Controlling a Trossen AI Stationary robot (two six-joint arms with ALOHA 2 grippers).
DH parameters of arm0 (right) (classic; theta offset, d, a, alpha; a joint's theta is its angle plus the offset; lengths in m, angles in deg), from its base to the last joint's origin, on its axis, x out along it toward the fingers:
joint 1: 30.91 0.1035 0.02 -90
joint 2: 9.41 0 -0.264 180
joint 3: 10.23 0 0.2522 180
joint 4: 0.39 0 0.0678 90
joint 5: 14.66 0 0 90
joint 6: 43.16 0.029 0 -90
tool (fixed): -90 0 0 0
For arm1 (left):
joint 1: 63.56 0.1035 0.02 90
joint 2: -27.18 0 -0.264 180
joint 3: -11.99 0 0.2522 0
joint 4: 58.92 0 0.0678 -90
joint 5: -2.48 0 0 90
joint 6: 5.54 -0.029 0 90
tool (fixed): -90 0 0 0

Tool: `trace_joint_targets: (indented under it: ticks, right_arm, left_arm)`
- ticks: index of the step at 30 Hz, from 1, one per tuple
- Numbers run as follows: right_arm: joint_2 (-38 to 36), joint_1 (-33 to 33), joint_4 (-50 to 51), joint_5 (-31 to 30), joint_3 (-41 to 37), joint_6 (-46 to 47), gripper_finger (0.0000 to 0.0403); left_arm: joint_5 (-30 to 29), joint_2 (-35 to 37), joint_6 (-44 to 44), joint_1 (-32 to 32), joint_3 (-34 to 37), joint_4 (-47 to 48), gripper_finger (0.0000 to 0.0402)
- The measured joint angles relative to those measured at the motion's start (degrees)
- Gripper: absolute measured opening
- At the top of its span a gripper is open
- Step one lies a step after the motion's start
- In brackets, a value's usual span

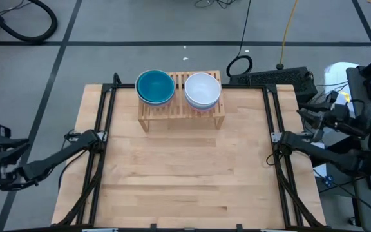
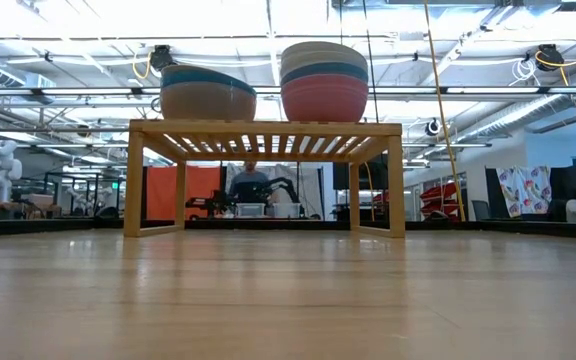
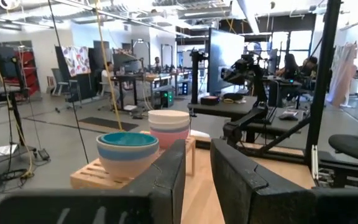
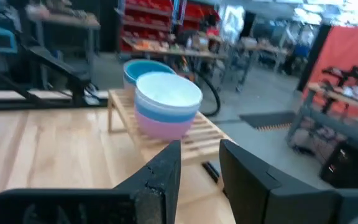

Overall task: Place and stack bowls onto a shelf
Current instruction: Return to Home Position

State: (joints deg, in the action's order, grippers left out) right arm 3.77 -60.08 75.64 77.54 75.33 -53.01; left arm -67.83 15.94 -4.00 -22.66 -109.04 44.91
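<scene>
High view: bowls [image 1: 154, 87] stacked on the shelf [image 1: 181, 116] at twelve o'clock, probably light, stiff, slick, best rim-pinched; left end effector [image 3: 197, 149] at nine, right end effector [image 4: 201, 149] at three, both empty, slightly apart.

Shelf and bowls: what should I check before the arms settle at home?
1. Both stacks on the shelf: ok. The teal-topped stack and the white-topped stack sit side by side.
2. Stacks upright and nested: ok in the low view.
3. No bowl off the shelf: ok. None shows on the table.
4. Left gripper empty: ok. It is open at the table's left edge.
5. Right gripper empty: ok. It is open at the right edge.
6. Bowl count per stack: cannot tell.
</scene>
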Motion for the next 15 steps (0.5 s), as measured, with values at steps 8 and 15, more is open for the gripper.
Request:
trace_joint_targets:
  ticks: [8,15]
  right_arm:
    - [-7.3,0.0,-4.4,1.0,-4.5,0.7,0.0105]
    - [-11.5,0.0,-4.2,1.0,-9.1,1.9,0.0105]
  left_arm:
    - [-0.1,4.2,0.1,0.3,5.6,-0.1,0.0081]
    - [-0.2,8.1,-0.8,2.2,9.3,-0.1,0.0081]
